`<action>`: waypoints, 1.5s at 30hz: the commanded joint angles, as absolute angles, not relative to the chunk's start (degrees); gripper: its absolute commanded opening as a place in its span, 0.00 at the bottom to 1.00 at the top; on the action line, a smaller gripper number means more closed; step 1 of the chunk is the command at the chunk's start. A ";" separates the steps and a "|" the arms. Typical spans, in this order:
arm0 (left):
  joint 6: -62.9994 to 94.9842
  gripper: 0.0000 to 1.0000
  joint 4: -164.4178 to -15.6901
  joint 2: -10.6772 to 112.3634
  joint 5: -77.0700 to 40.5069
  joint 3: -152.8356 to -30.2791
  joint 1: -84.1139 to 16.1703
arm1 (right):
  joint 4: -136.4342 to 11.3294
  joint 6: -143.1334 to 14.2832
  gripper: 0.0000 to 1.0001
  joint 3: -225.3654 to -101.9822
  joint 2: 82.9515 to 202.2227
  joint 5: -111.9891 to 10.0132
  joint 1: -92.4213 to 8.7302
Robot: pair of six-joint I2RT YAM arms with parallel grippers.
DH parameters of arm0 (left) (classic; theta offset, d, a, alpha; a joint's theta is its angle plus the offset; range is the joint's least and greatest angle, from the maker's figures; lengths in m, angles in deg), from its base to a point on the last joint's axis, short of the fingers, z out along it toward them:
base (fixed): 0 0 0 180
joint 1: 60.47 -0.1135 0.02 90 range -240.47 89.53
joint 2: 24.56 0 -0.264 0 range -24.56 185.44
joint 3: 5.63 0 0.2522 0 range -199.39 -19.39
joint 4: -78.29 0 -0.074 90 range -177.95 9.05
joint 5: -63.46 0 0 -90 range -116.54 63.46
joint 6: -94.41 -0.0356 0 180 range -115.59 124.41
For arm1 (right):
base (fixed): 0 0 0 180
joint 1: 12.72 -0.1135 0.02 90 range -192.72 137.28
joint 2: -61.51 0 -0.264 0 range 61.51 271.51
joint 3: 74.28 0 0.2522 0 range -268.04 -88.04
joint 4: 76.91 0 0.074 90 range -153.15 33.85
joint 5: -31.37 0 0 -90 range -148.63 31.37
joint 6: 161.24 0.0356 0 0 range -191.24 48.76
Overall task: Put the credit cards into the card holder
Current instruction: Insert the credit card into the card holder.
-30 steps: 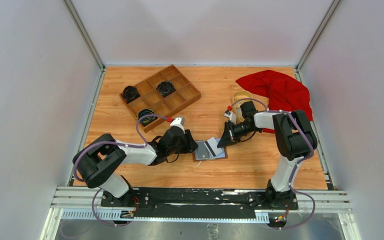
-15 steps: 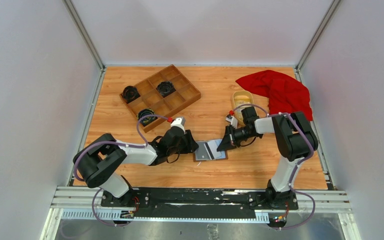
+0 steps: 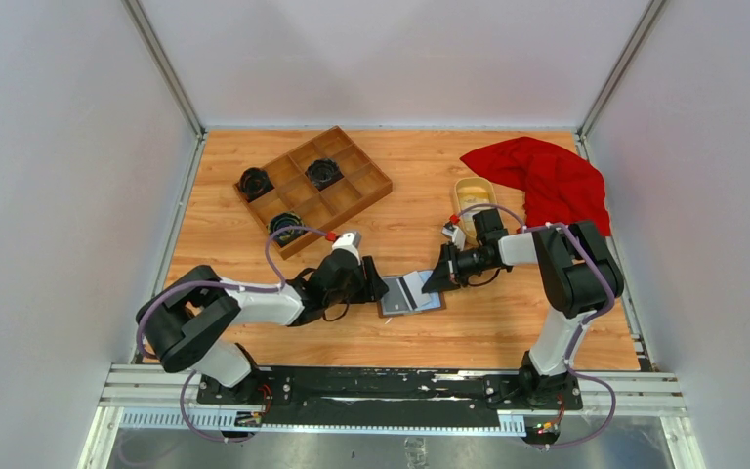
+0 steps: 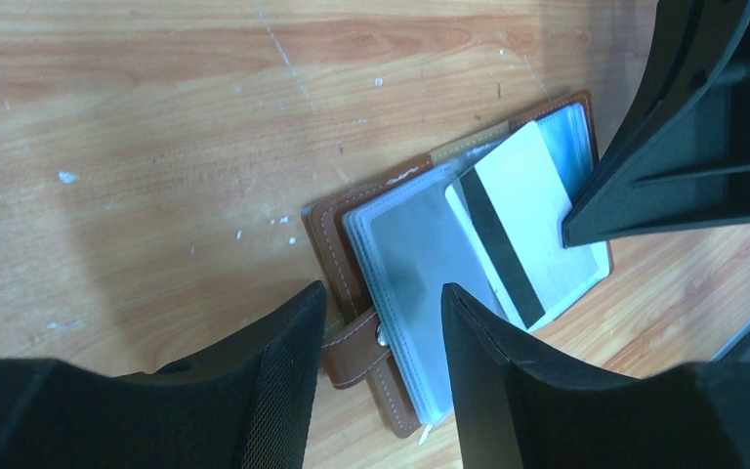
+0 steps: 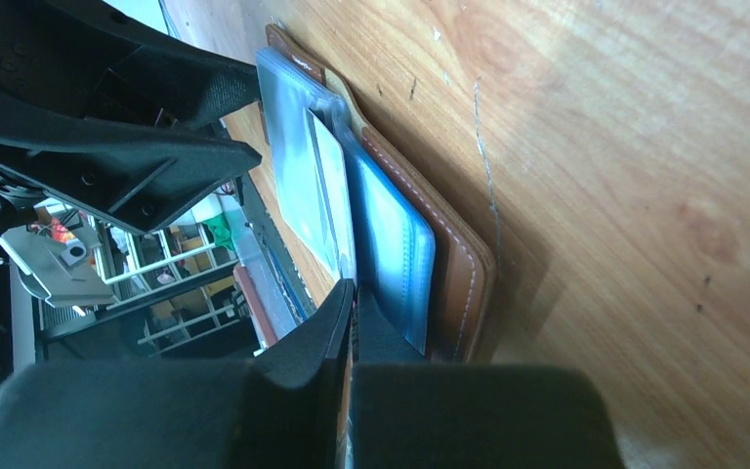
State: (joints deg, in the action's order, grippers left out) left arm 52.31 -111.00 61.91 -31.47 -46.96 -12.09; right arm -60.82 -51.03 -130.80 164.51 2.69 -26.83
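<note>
Right claw: the right claw [image 5: 351,311] is clenched. Its two black fingers are pressed together with only a hairline between them, nipping the right end of a credit card.
Credit card: the credit card [image 4: 522,230] is whitish with a dark stripe running along it. It lies slanted across the right half of the open card holder, left end over the clear sleeves and right end at the claw's tip. Whether any of it is tucked into a pocket I can't tell.
Card holder: the card holder [image 4: 330,234] lies open and flat, brown leather underneath and shiny grey-blue pockets facing up. It sits in the near middle of the table, between the two claws.
Left claw: the left claw [image 4: 381,391] is released, jaws wide apart, low at the holder's left edge. One finger is over bare wood just left of the leather and the other is over the sleeves. I can't tell whether they touch.
Strap: the strap [image 4: 356,342], with its metal snap, sticks out of the holder's left edge into the gap between those fingers.
Table: the wood-grain table [image 3: 508,327] carries everything.
Compartment tray: the compartment tray [image 3: 337,197] sits far left, turned at an angle. Three black round things [image 3: 324,173] are in separate cells.
Yellow dish: the yellow dish [image 3: 471,191] is at the far right, beyond the right claw, touching the red cloth.
Red cloth: the red cloth [image 3: 547,181] lies bunched in the far right corner.
</note>
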 commanded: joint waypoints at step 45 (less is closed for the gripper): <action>55.93 0.40 -100.25 63.04 -28.39 -45.58 -5.10 | -62.63 -48.52 0.00 -129.26 164.51 -0.39 -28.89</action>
State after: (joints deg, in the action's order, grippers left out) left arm 56.95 -106.32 60.14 -29.00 -46.52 -6.08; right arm -63.18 -48.34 -130.47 164.51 1.71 -27.59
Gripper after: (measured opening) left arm 0.400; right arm 0.007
